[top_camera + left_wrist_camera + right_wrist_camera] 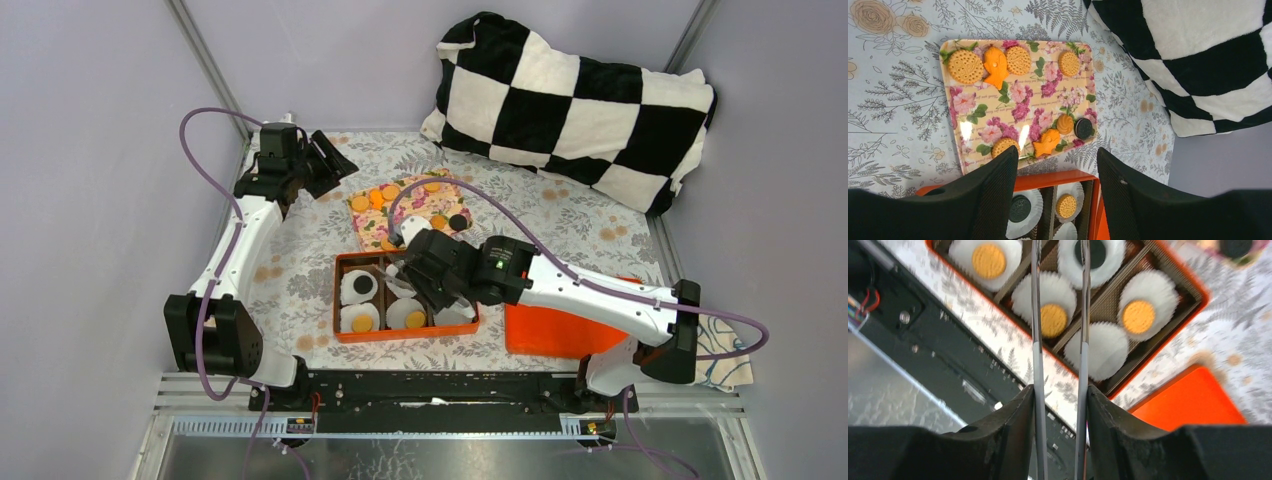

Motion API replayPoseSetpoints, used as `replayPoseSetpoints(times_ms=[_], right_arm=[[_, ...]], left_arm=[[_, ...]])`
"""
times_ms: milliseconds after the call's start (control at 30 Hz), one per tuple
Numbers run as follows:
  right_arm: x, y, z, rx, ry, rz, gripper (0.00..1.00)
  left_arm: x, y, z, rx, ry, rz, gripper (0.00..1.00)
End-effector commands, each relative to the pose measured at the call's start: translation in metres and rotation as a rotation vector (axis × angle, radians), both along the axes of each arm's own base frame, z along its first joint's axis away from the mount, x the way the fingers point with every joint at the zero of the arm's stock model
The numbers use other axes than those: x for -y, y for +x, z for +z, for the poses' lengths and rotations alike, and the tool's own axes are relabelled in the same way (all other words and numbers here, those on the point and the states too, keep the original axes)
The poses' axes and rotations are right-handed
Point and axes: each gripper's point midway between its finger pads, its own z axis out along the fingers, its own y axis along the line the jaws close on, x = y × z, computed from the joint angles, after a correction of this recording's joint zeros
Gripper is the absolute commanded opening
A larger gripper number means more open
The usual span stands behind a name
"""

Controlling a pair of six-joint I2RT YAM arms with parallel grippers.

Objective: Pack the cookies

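Your right gripper (1060, 390) is clamped on the tongs (1036, 315), blades apart over the box (1198, 290), with no cookie between them.
Some cookies (988, 260) sit in paper cups (1098, 350); more wait on the tray (998, 107) toward the table's far edge, where your left gripper (1057, 155) hovers with fingers spread.

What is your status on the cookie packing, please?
Left end effector open, by tray. Right end effector shut on tongs, above box. Five cookies boxed, one cup empty, more on tray. Nothing blocking.
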Motion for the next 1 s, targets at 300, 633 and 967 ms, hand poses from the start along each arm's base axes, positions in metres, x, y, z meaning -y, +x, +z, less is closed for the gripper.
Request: replayPoseSetpoints(times_ms=[300, 633, 967], right_arm=[[-0.026, 0.169, -0.003, 0.233, -0.012, -0.210, 0.45], [-0.043, 0.224, -0.065, 0.135, -0.024, -0.221, 0.45], [-0.061, 0.264, -0.095, 0.085, -0.019, -0.250, 0.48]], left_arm=[[0.000, 0.005, 0.015, 0.074, 0.027, -0.014, 0.64], [0.000, 0.013, 0.005, 0.050, 0.034, -0.016, 0.64], [0.000, 0.014, 0.000, 0.034, 0.037, -0.010, 0.64]])
